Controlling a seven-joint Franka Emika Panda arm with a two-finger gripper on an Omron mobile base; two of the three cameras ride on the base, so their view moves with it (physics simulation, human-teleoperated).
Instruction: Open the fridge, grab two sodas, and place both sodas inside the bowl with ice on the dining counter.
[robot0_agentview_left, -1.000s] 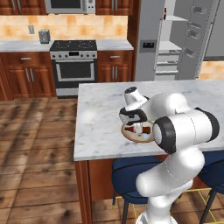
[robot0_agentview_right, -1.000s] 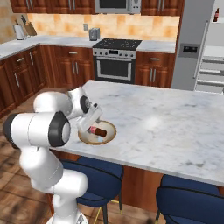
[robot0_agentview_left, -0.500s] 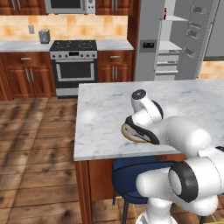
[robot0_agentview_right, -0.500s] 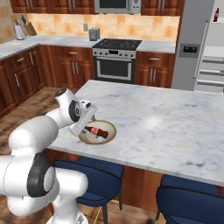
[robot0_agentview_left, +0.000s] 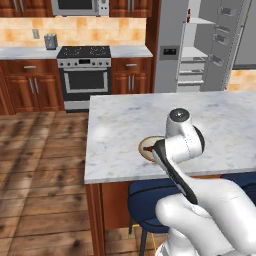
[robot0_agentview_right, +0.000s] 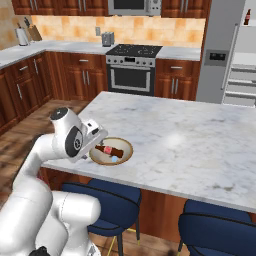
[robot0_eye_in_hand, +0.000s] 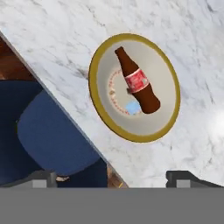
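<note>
A dark brown soda (robot0_eye_in_hand: 138, 83) with a red label lies on its side in the tan bowl with ice (robot0_eye_in_hand: 97, 107), next to a pale ice cube (robot0_eye_in_hand: 132, 107). The bowl (robot0_agentview_right: 126, 150) sits near the front edge of the marble dining counter (robot0_agentview_right: 200, 135). My gripper (robot0_eye_in_hand: 112, 178) hangs open and empty above the counter's edge, back from the bowl, its fingertips (robot0_eye_in_hand: 42, 177) wide apart. The fridge (robot0_agentview_left: 210, 45) stands open at the back right. Another soda (robot0_agentview_right: 247, 17) stands on a high fridge shelf.
Blue stools (robot0_agentview_right: 105, 200) (robot0_agentview_right: 220, 230) stand under the counter's front edge, one of them (robot0_eye_in_hand: 48, 131) right below my hand. A stove (robot0_agentview_left: 85, 75) and wood cabinets (robot0_agentview_left: 25, 90) line the back wall. My own arm (robot0_agentview_left: 182, 145) covers most of the bowl in the left base view.
My hand has drawn back from over the bowl toward the counter's front edge and risen. The soda stays lying in the bowl. The jaws have spread slightly wider.
</note>
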